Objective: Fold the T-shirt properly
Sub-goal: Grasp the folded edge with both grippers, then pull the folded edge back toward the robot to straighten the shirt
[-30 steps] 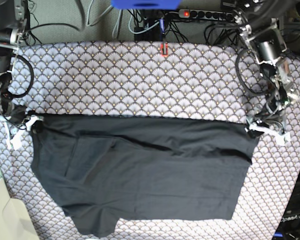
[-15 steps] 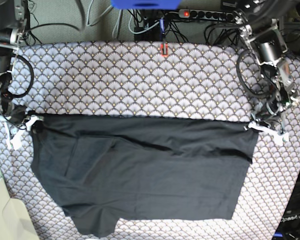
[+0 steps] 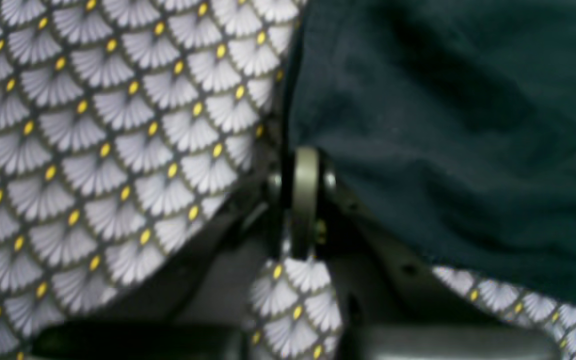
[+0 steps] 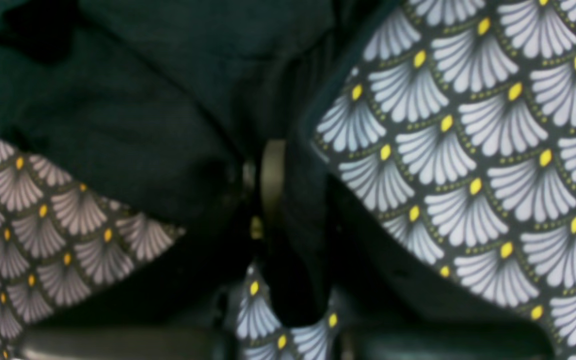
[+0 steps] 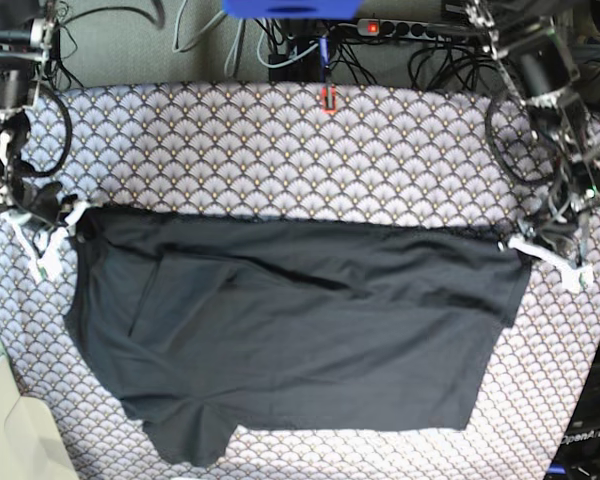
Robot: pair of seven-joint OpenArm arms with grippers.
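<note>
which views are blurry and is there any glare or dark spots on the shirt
Both wrist views are soft and out of focus, the T-shirt a near-featureless dark mass; the right wrist view is darker, shadowed around the right gripper. The base view is sharper and evenly lit, no glare, tablecloth pattern crisp.

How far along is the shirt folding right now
Early. Done: the T-shirt lies spread on the tablecloth, one sleeve tucked over. In hand: the left gripper and right gripper are each shut on a top corner. Left: making the folds; no compact stack shows.
</note>
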